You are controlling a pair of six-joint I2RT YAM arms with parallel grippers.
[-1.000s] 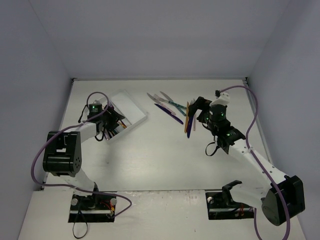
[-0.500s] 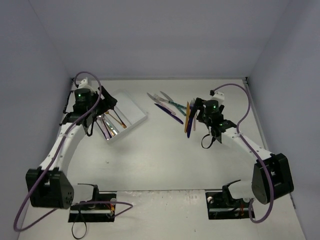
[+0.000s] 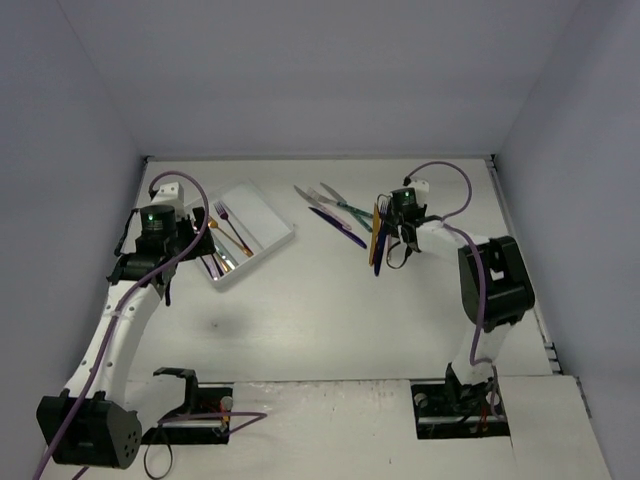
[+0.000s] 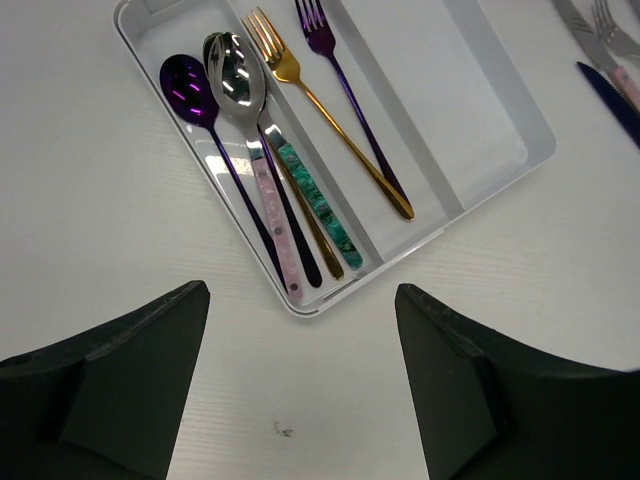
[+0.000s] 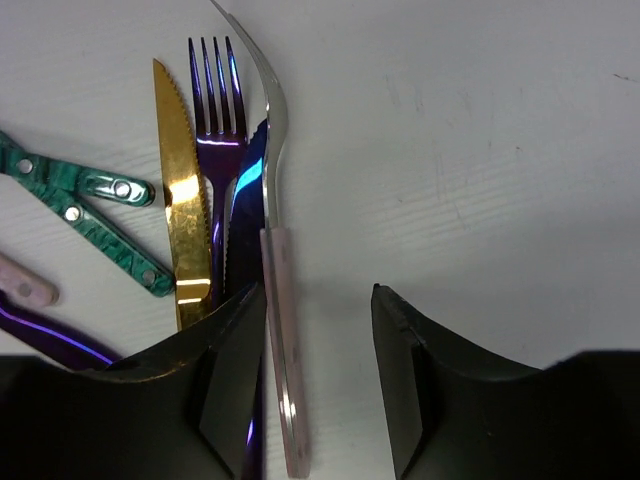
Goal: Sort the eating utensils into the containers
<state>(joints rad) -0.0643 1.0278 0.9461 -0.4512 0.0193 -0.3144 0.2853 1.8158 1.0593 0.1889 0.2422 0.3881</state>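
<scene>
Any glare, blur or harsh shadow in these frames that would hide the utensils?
Top external view: even light, no blur, only a faint soft shadow on the table. Left wrist view: sharp, with bright reflections on the silver spoon. Right wrist view: glare streaks on the gold knife and purple fork, outlines readable.

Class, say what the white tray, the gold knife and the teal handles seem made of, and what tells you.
White tray: likely plastic; smooth, opaque, moulded rounded corners.
Gold knife: metal, apparently gold-coloured polish; mirror glare, serrated edge.
Teal handles: perhaps marbled resin; veined pattern, metal rivets; cannot be sure.
</scene>
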